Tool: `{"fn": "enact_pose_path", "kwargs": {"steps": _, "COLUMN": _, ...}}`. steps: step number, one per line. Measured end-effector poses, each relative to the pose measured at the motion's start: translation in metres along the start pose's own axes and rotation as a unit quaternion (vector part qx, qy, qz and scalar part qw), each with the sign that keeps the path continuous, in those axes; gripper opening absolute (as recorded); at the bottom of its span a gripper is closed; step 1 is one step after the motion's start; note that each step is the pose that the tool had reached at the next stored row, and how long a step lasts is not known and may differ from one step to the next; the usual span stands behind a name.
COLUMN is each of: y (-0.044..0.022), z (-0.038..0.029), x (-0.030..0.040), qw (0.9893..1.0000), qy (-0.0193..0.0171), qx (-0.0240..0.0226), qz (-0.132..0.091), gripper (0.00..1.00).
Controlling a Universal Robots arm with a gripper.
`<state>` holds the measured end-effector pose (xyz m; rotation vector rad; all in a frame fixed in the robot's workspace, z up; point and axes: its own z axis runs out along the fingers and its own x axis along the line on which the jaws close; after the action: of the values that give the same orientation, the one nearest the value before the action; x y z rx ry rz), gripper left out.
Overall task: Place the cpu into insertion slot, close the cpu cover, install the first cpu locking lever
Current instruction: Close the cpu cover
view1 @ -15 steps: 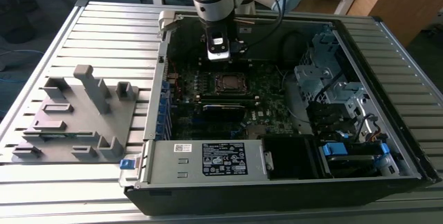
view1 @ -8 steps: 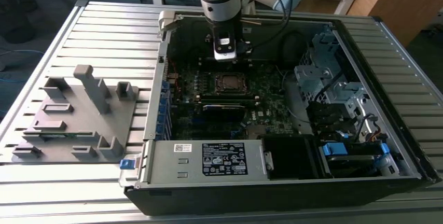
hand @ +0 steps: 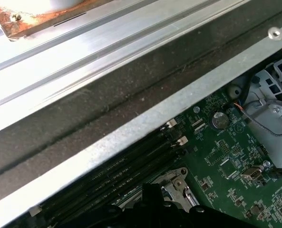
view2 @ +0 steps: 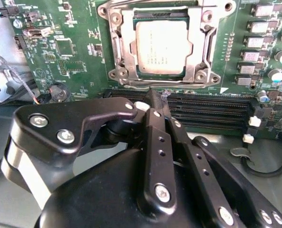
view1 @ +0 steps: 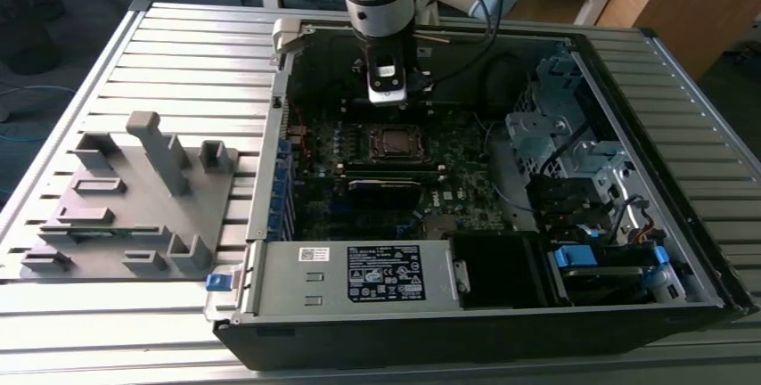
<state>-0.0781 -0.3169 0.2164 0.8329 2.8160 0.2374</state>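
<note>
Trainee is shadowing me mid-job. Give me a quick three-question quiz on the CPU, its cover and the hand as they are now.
1. True or false: the small flat square silver-grey cpu already sits in place on the green motherboard.
2. The thin square silver metal cpu cover is: A) standing upright on its hinge; B) down flat around the cpu; C) lying outside the computer case.
3. In the second wrist view, are the fingers of the robot's black hand open or shut?

Key: 1 true; 2 B; 3 shut.
</note>
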Motion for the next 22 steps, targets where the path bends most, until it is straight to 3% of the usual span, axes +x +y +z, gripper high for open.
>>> {"fn": "enact_pose_path", "kwargs": {"steps": 1, "y": 0.0001, "z": 0.0003, "x": 0.0000, "qw": 1.0000, "qy": 0.0013, "qx": 0.0008, "qz": 0.000, "gripper": 0.10}}
{"fn": "enact_pose_path", "kwargs": {"steps": 4, "y": -0.0002, "z": 0.0010, "x": 0.0002, "qw": 0.9998, "qy": 0.0150, "qx": 0.0102, "qz": 0.002, "gripper": 0.10}}
{"fn": "enact_pose_path", "kwargs": {"steps": 5, "y": -0.0002, "z": 0.0009, "x": 0.0002, "qw": 0.9998, "qy": 0.0159, "qx": 0.0109, "qz": 0.002, "gripper": 0.10}}
{"fn": "enact_pose_path", "kwargs": {"steps": 13, "y": -0.0013, "z": 0.0009, "x": -0.0006, "qw": 0.9998, "qy": 0.0166, "qx": 0.0113, "qz": 0.002, "gripper": 0.10}}
{"fn": "enact_pose_path", "kwargs": {"steps": 22, "y": -0.0115, "z": 0.0003, "x": -0.0072, "qw": 0.9998, "qy": 0.0166, "qx": 0.0113, "qz": 0.002, "gripper": 0.10}}
